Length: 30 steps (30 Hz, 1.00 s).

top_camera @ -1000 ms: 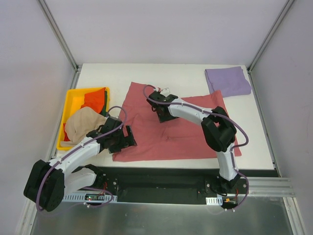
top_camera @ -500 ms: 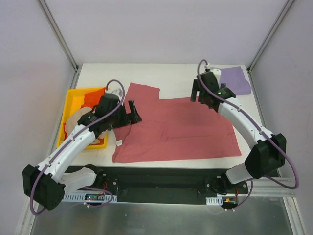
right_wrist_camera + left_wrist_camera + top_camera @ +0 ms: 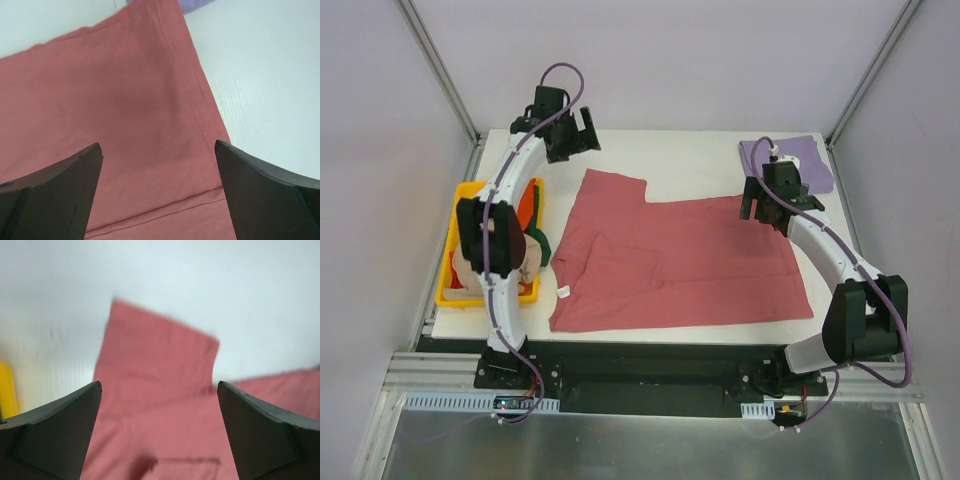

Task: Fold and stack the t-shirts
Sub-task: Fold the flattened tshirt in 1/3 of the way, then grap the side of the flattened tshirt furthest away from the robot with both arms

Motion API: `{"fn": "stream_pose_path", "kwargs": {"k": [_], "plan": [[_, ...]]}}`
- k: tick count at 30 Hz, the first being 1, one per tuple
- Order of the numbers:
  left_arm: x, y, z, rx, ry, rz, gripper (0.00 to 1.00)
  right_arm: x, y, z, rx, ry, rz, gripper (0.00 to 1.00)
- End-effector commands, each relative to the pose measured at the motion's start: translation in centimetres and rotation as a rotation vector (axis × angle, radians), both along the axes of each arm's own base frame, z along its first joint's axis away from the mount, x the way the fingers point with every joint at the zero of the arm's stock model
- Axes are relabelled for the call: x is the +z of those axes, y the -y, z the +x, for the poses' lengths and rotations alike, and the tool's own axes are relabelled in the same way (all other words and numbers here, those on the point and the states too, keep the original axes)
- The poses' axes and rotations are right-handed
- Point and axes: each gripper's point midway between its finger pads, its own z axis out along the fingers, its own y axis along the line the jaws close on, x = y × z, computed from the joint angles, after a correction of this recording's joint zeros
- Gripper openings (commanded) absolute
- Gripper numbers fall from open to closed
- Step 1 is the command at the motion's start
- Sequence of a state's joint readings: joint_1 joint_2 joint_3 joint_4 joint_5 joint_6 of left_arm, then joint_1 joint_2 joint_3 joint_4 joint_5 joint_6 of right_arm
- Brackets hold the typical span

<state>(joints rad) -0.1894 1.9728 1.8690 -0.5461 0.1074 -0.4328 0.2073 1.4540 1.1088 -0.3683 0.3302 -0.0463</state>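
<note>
The dusty red t-shirt lies spread flat on the white table. My left gripper is open and empty, raised over the table's back left, behind the shirt's sleeve. My right gripper is open and empty above the shirt's back right corner. The lavender t-shirt lies folded at the back right; a sliver of it shows in the right wrist view. The beige t-shirt, the orange one and the dark green one lie in the yellow bin.
The yellow plastic bin stands at the table's left edge, under my left arm; its edge shows in the left wrist view. Metal frame posts rise at the back corners.
The red shirt's far half is still spread flat. My left gripper swung from the shirt's near left up to the back left. My right gripper moved from the middle to the back right.
</note>
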Motion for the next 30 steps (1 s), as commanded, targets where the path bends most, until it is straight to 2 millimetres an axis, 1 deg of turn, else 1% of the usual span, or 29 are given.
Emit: {"fn": "stream_pose_path", "kwargs": {"k": [1,3,5,6,8,9,10,11,13,19,22,23,26,30], "plan": [[-0.6,0.0,6.1,-0.121,0.053,0.005,0.99,1.1,0.5,0.9,0.005,0.07,0.017,0.97],[-2.2,-1.0,9.1,-0.091,0.076,0.031,0.99,0.4,0.7,0.7,0.002,0.05,0.007,0.97],[-3.5,-1.5,11.2,-0.079,0.092,0.028,0.99,-0.3,0.8,0.6,0.008,0.03,0.003,0.97],[-4.8,-1.8,11.9,-0.067,0.08,0.011,0.99,-0.6,0.8,0.5,0.006,0.022,-0.001,0.97],[-6.2,-2.2,12.8,-0.051,0.078,-0.024,0.99,-0.8,0.9,0.4,0.004,0.013,-0.003,0.96],[-7.1,-2.2,13.0,-0.021,0.06,-0.061,0.99,-0.9,0.9,0.4,0.0,0.009,-0.003,0.97],[-7.7,-2.1,13.2,-0.021,0.054,-0.108,0.99,-0.9,0.9,0.4,-0.001,0.009,0.0,0.96],[-8.7,-1.7,13.3,-0.023,0.035,-0.154,0.99,-1.0,0.9,0.3,0.0,0.006,0.002,0.97],[-9.9,-1.4,13.4,-0.008,0.005,-0.213,0.99,-1.1,0.9,0.4,-0.002,0.005,0.004,0.97],[-14.0,-0.8,12.9,0.072,-0.104,-0.283,0.99,-1.1,1.0,0.1,-0.009,0.0,0.006,0.97],[-15.4,0.1,12.5,0.067,-0.152,-0.34,0.99,-1.1,0.9,0.1,-0.008,0.0,0.01,0.97],[-15.6,0.6,12.2,0.052,-0.167,-0.362,0.98,-1.1,1.0,0.0,-0.013,-0.002,0.004,0.97],[-16.2,1.6,11.1,0.019,-0.206,-0.394,0.91,-1.3,1.4,0.0,-0.023,-0.008,-0.007,0.96],[-16.6,2.1,9.5,-0.002,-0.229,-0.345,0.81,-1.5,1.2,0.0,-0.02,-0.013,-0.004,0.97]]}}
